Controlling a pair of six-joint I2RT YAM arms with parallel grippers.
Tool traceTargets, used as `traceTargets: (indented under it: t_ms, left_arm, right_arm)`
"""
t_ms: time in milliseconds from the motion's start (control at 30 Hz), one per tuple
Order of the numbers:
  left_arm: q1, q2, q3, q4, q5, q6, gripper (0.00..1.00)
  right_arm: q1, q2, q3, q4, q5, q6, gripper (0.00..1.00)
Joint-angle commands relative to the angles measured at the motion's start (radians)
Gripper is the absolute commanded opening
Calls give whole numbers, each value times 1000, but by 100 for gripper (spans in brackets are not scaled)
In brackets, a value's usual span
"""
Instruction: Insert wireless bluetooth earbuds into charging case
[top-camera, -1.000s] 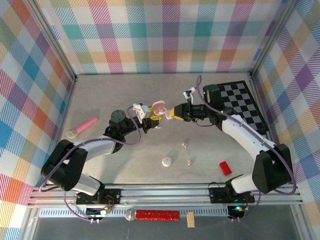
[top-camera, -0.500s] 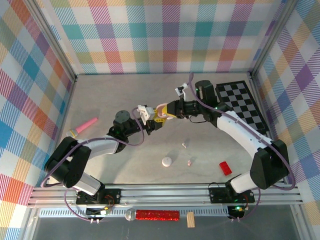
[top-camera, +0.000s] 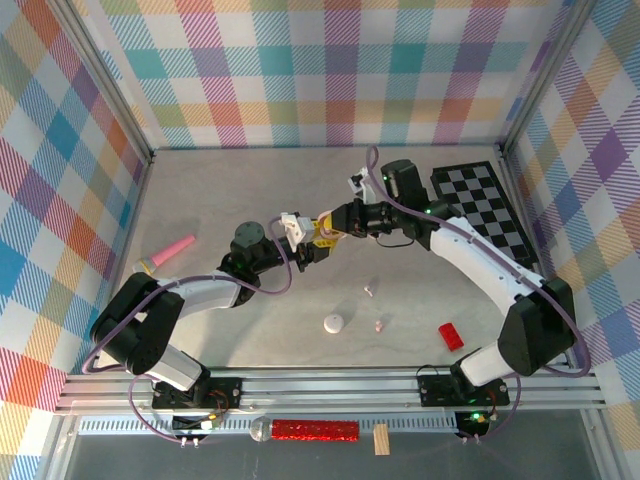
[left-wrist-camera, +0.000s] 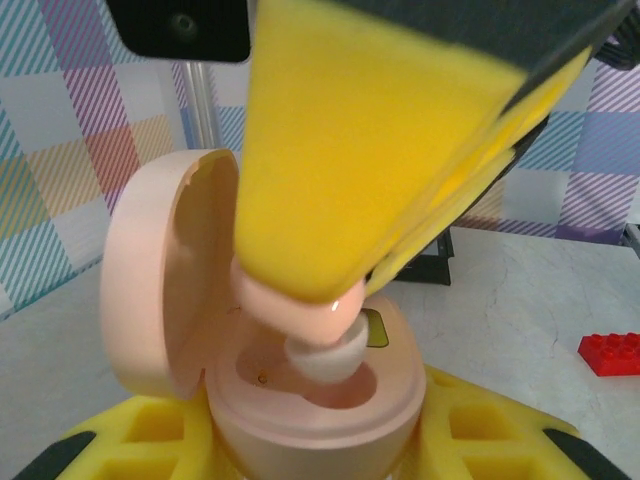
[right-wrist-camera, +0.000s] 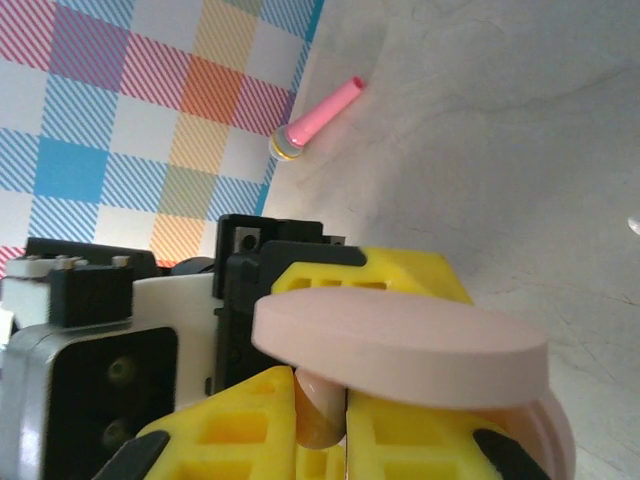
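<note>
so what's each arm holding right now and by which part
The left gripper holds the open pink charging case by its lower body. The right gripper pinches a pink earbud by its upper end, white tip at the case's well.

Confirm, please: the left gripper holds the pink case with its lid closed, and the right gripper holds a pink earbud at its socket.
The lid is open, not closed; the left wrist view shows it. The left gripper holds the pink case with its lid open, and the right gripper holds a pink earbud at its socket.
</note>
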Motion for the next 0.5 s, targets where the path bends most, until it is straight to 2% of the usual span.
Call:
traceTargets:
  t_ms: [0,467]
  left_arm:
    - [-11,13,37,67,6,12,30]
    - [-12,23,39,112,-14,-22,30]
  right_arm:
    - [11,12,29,-23,12,-30,14]
    - [14,3,15,-77,53,-54,20]
